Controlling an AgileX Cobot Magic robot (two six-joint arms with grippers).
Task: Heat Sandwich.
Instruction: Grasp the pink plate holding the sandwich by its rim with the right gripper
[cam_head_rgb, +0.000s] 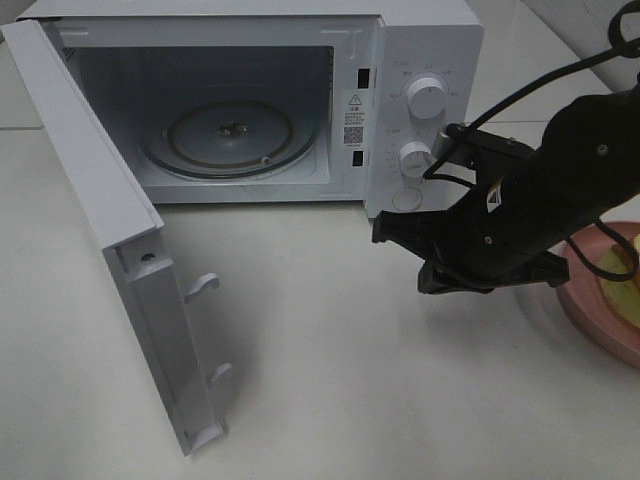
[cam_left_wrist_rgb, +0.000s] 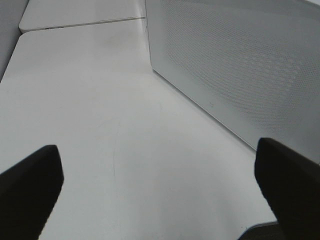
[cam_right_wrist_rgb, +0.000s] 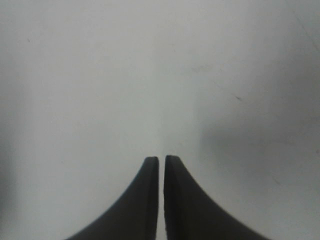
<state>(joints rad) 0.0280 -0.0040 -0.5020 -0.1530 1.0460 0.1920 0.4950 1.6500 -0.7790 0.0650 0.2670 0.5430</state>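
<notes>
Counted two pincers. Found the right pincer (cam_right_wrist_rgb: 161, 159) all but closed, only a thin slit between its two fingers, nothing gripped. Saw it hang over the bare table (cam_head_rgb: 350, 400), just in front of the microwave's (cam_head_rgb: 425, 40) control panel. Found the left pincer (cam_left_wrist_rgb: 156, 145) spread wide, its two fingers far apart and empty, low over the table near one perforated outer wall of the microwave.

Counted one sandwich (cam_head_rgb: 622, 282). Saw it lie on one pink plate (cam_head_rgb: 585, 315) toward the table's right side, partly hidden behind the right arm and cut off by the view's edge, apart from both pincers.

Counted one microwave, toward the table's back. Saw its one door (cam_head_rgb: 130, 250) swung open toward the left front, with one glass turntable (cam_head_rgb: 228, 135) inside. Counted two knobs (cam_head_rgb: 428, 100) on the panel, one above the other, and two latch hooks (cam_head_rgb: 205, 285) on the door's inner face.
</notes>
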